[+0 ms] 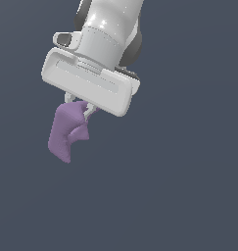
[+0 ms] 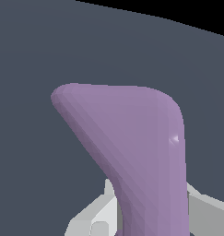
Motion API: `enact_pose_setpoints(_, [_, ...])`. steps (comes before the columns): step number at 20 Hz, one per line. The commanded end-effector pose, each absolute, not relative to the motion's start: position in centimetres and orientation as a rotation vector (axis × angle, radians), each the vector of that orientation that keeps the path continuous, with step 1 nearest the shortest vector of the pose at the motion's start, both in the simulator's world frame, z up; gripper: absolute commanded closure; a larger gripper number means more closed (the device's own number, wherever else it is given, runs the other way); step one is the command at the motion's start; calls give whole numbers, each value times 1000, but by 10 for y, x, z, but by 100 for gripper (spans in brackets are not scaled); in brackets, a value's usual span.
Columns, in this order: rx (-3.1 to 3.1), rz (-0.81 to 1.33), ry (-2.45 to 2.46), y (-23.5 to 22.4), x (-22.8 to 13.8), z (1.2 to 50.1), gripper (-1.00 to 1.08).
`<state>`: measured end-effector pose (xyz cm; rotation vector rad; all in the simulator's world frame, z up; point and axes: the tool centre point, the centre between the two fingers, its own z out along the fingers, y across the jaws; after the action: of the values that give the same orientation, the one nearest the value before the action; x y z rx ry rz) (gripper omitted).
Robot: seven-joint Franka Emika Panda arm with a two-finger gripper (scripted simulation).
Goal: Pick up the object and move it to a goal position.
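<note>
Where the wrist hides most of them, fingers [image 1: 81, 105] apparently clamped narrowly onto the purple object [image 1: 66, 130].

The object [image 1: 66, 128] [image 2: 132, 147] is a plain matte light purple, no pattern. The gripper [image 1: 81, 105] is glossy white with dark grey trim. Everything behind is flat slate blue-grey.

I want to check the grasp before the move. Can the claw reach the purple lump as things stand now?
Yes, it seems so. The claw is already at the purple lump: in the wrist view a finger shows on either side of the lump. Nothing stands in the way, and the grip looks closed, though the contact is partly hidden.
</note>
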<state>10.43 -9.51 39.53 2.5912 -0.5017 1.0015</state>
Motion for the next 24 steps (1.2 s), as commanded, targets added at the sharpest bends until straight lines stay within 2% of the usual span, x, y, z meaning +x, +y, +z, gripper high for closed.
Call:
enact_pose_setpoints(1, [2553,1040,-533,-96,104,411,108])
enact_pose_setpoints(13, [2400,1176,-645,-96,99,472,108])
enact_pose_setpoints(24, [2352,1212,-676,-94,95,491,108])
